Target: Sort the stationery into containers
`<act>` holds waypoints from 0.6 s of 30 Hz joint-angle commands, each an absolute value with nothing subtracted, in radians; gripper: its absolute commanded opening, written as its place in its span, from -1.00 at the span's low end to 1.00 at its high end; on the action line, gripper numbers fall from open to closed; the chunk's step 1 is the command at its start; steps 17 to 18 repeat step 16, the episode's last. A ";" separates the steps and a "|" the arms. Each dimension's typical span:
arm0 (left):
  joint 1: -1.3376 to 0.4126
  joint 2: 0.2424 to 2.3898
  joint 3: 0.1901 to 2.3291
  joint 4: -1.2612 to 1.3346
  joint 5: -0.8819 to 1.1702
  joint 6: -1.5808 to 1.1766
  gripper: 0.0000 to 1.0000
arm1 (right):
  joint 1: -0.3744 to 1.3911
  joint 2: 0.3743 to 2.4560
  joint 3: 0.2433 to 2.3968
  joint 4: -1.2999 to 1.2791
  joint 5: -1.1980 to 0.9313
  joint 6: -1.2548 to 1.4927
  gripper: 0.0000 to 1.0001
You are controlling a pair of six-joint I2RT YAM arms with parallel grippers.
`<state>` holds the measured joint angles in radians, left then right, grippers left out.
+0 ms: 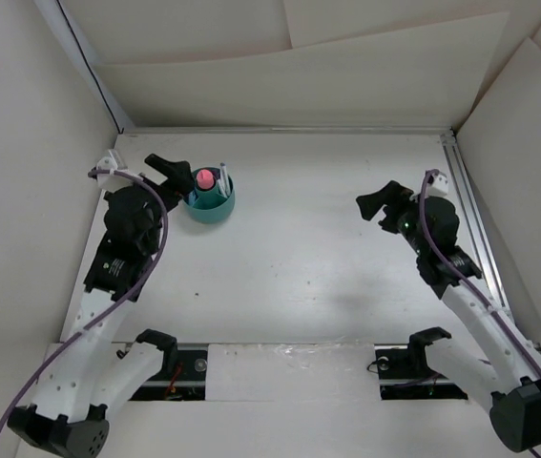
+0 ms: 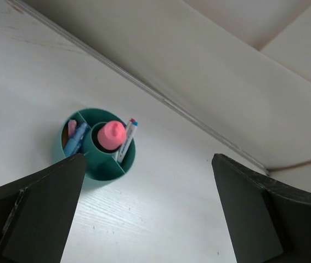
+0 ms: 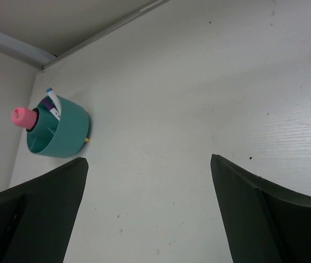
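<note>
Cup point(image 1: 211, 202) sits near the far-left corner of the bench point(image 1: 308, 277), with pens point(image 2: 125, 141) and a pink stub point(image 1: 205, 178) inside. Left hand point(image 1: 171, 174) gapes wide high above the bench. Right hand point(image 1: 377, 206) is wide too, well apart, open bench between.

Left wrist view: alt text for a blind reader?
A round teal divided cup on a white table holds a stubby pink piece in its centre, a white pen in one outer compartment, a blue piece in another. The open, empty left gripper frames the bottom corners.
</note>
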<state>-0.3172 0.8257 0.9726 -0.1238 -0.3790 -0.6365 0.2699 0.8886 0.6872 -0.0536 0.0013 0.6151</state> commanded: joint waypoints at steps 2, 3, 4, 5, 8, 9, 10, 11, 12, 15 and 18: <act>-0.319 0.710 0.974 -0.152 -0.192 -0.611 1.00 | 0.290 0.827 0.701 -0.038 0.035 0.580 1.00; -0.319 0.690 0.974 -0.152 -0.177 -0.600 1.00 | 0.290 0.827 0.690 -0.029 0.035 0.580 1.00; -0.319 0.649 0.974 -0.152 -0.161 -0.600 1.00 | 0.290 0.818 0.690 -0.029 0.035 0.571 1.00; -0.319 0.631 0.974 -0.152 -0.134 -0.600 1.00 | 0.299 0.809 0.690 -0.020 0.035 0.571 1.00; -0.319 0.572 0.930 -0.152 -0.089 -0.600 1.00 | 0.310 0.798 0.667 0.014 0.060 0.561 1.00; -0.319 0.562 0.930 -0.152 -0.074 -0.609 1.00 | 0.319 0.798 0.657 0.026 0.060 0.552 1.00; -0.319 0.552 0.913 -0.152 -0.065 -0.609 1.00 | 0.330 0.798 0.641 0.040 0.070 0.552 1.00; -0.319 0.528 0.901 -0.164 -0.064 -0.621 1.00 | 0.330 0.798 0.641 0.051 0.071 0.552 1.00; -0.319 0.516 0.875 -0.164 -0.064 -0.621 1.00 | 0.340 0.798 0.641 0.064 0.092 0.543 1.00; -0.319 0.465 0.835 -0.149 -0.041 -0.591 1.00 | 0.364 0.819 0.630 0.087 0.127 0.534 1.00; -0.319 0.456 0.834 -0.149 -0.067 -0.580 1.00 | 0.379 0.831 0.630 0.087 0.149 0.534 1.00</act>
